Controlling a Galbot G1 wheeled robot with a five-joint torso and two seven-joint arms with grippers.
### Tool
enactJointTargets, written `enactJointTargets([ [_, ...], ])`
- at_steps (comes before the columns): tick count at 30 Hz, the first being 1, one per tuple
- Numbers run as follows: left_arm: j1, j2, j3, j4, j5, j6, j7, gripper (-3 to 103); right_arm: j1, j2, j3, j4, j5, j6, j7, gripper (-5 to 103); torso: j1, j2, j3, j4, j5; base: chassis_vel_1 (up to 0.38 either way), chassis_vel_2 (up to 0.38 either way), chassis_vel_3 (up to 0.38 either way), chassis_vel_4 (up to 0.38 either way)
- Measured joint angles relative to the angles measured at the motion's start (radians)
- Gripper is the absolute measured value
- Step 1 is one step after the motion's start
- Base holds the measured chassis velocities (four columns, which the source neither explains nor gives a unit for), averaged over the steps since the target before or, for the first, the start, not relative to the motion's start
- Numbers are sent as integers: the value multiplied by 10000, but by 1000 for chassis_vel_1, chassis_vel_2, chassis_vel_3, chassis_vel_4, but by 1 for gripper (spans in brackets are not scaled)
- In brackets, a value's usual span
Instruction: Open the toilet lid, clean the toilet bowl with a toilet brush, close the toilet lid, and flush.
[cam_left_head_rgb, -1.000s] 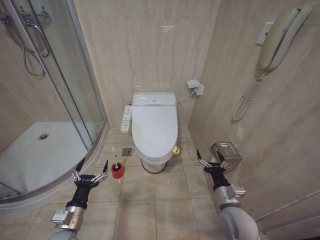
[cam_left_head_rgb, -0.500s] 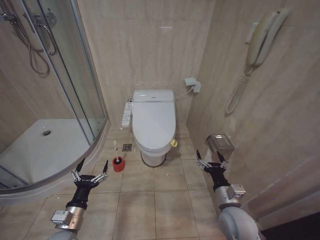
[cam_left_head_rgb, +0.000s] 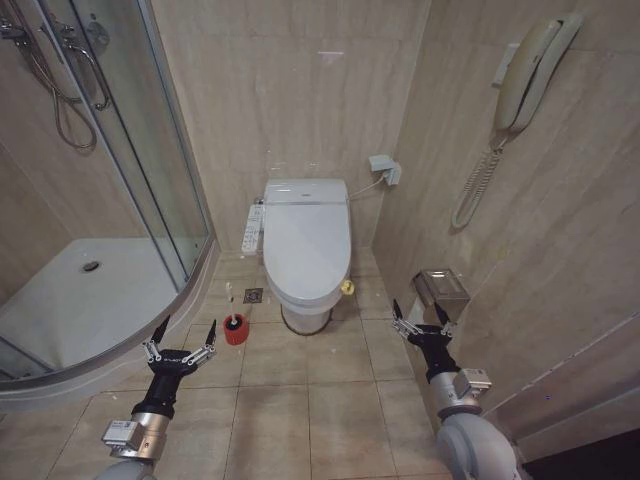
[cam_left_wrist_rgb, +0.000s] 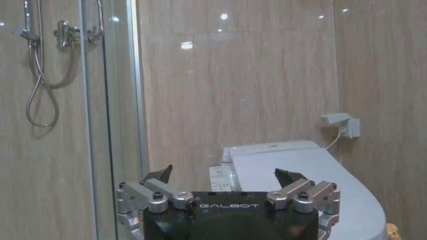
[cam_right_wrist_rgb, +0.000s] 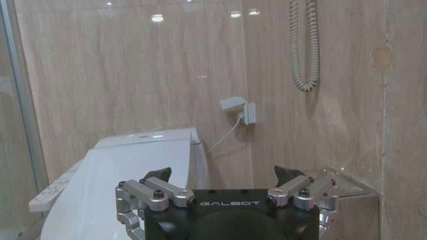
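The toilet lid (cam_left_head_rgb: 308, 240) is a glossy white oval lying shut over the toilet bowl (cam_left_head_rgb: 305, 312), against the back wall. A white button panel (cam_left_head_rgb: 252, 228) sits on the bowl's left side. The toilet brush (cam_left_head_rgb: 230, 305) stands in its red holder (cam_left_head_rgb: 235, 331) on the floor, left of the bowl. My left gripper (cam_left_head_rgb: 185, 332) is open, low and just left of the holder, apart from it. My right gripper (cam_left_head_rgb: 416, 312) is open, right of the bowl. The lid (cam_left_wrist_rgb: 313, 175) lies beyond the left gripper (cam_left_wrist_rgb: 223, 172). The lid (cam_right_wrist_rgb: 133, 165) also lies ahead of the right gripper (cam_right_wrist_rgb: 221, 171).
A glass shower enclosure (cam_left_head_rgb: 150, 170) with a white shower tray (cam_left_head_rgb: 90, 300) fills the left side. On the right wall hang a phone (cam_left_head_rgb: 525, 75) and a metal tissue box (cam_left_head_rgb: 443, 288). A floor drain (cam_left_head_rgb: 253, 296) and a small yellow object (cam_left_head_rgb: 347, 287) flank the bowl.
The whole picture has shifted, so the camera moved: the toilet now looks a little smaller and farther off. Both grippers hold the same open pose.
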Motion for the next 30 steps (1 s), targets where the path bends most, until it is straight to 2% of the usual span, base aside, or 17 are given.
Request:
enactJointTargets([
  [30,-2,0,0,0,0,0,0,100,-1,0,0,0,0,0,0,100,0,1,0,-1,0,-15,13,16,-12],
])
